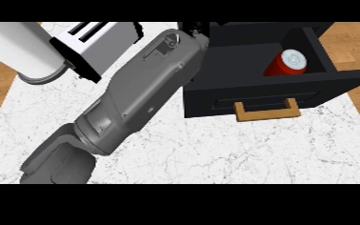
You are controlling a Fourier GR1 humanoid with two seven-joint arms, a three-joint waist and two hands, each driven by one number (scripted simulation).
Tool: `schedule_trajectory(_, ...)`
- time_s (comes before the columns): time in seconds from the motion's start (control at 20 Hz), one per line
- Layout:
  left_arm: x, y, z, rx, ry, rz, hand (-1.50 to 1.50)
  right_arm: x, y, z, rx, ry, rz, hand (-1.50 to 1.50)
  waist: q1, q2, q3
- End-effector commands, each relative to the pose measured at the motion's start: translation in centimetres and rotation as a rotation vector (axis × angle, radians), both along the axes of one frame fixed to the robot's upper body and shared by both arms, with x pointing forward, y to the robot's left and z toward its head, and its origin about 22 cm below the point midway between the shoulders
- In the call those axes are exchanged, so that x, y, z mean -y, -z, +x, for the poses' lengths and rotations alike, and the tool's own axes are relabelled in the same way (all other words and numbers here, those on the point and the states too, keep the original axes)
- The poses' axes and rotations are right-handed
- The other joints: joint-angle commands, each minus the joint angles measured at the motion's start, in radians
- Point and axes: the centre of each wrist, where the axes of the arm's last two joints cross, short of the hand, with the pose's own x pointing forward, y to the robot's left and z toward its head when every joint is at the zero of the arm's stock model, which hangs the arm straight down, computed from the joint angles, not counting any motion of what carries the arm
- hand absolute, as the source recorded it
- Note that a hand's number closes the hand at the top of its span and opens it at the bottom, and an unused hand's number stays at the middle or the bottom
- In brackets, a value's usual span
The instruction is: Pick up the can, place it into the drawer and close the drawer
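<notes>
One can (289,63) inside open drawer (256,93)

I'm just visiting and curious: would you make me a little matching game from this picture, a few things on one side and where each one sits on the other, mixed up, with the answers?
Things:
1. red can
2. wooden handle
3. toaster
4. white cylinder

Places:
A. at the far left of the counter
B. on the front of the black drawer
C. standing inside the open drawer
D. between the white cylinder and the grey forearm

Pairs: 1-C, 2-B, 3-D, 4-A
</notes>
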Motion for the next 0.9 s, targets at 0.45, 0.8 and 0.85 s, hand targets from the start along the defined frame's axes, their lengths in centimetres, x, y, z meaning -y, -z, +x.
schedule_trajectory(0.45,-0.2,2.5,0.2,-0.012,-0.095,0.081,-1.5,-0.5,-1.4,0.5,0.024,-0.023,-0.019,-1.5,-0.023,0.006,0.0)
schedule_trajectory(0.8,0.4,2.1,-0.1,-0.01,-0.127,0.068,-1.5,-0.1,-1.1,0.4,0.013,-0.017,-0.002,-1.5,-0.025,0.004,0.0)
schedule_trajectory(0.85,-0.1,2.7,0.1,-0.034,-0.14,0.041,-1.5,0.0,-0.3,0.9,0.011,-0.012,-0.005,-1.5,-0.025,0.008,0.001)
